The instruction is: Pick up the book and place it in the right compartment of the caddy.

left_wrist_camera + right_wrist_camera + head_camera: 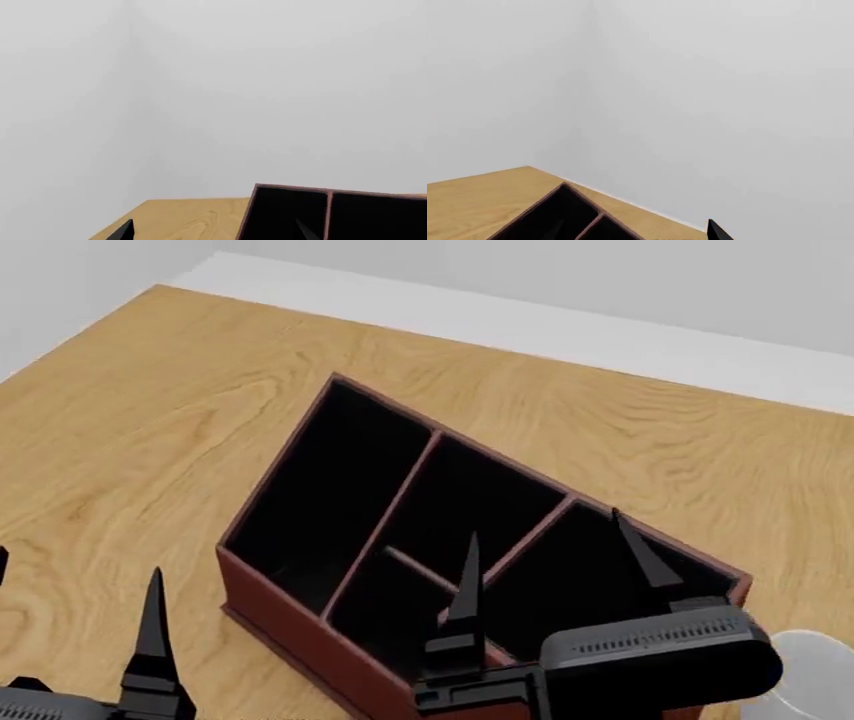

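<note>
A wooden table (160,420) with a light, wavy grain fills most of the head view. Behind the table's far edge stands a plain pale grey wall (641,280), and a white strip (534,330) runs along the bottom of this wall. Near the table's right edge, at the lower corner of the head view, lies part of a round white object (807,675); I cannot tell what it is.

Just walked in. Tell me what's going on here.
A two-armed robot faces a reddish-brown caddy on a wooden table. The right gripper hovers over the caddy with fingers spread and nothing between them; the left gripper hangs open beside it. No book shows in any view, and the visible black-lined sections look empty.
</note>
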`<state>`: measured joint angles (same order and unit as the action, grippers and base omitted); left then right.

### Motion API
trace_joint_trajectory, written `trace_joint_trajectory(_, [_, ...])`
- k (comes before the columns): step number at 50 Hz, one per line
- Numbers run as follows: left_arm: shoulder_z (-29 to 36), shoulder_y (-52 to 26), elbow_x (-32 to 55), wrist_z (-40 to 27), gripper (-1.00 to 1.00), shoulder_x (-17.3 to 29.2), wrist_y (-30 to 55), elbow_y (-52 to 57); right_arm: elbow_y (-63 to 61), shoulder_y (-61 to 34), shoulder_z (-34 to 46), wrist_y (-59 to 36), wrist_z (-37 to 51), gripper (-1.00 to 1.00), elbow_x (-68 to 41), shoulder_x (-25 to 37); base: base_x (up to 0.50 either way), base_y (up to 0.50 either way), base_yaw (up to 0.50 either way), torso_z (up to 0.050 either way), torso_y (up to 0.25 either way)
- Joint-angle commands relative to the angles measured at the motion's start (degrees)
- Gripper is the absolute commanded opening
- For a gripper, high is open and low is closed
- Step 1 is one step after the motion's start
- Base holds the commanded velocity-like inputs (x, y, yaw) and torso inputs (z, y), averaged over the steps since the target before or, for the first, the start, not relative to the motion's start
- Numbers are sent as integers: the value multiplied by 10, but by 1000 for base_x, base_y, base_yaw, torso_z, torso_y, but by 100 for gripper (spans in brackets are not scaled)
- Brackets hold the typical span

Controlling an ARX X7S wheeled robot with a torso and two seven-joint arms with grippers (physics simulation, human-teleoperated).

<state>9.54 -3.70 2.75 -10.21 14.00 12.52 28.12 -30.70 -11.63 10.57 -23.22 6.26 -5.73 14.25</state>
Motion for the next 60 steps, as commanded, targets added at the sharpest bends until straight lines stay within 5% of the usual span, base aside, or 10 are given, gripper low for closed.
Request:
trace_joint_trajectory(1, [1,0,4,-4,100,3,2,4,-3,-1,2,-2,2,100,-5,3,120,-488,0,0,0])
trace_joint_trajectory(21, [6,-1,7,-9,100,8,-3,-1,-5,-8,19,-41,36,100,33,9,-106,-62,0,0,1])
trace_joint_trajectory(39, [10,-3,10,-14,100,10,-3,-2,1,-11,18,-37,46,100,27,5,0,0,493,0,0])
trace_joint_trajectory(60, [11,-3,15,-19,100,16,-2,0,-3,-11,22,-28,42,100,15,12,46,-94,0,0,0])
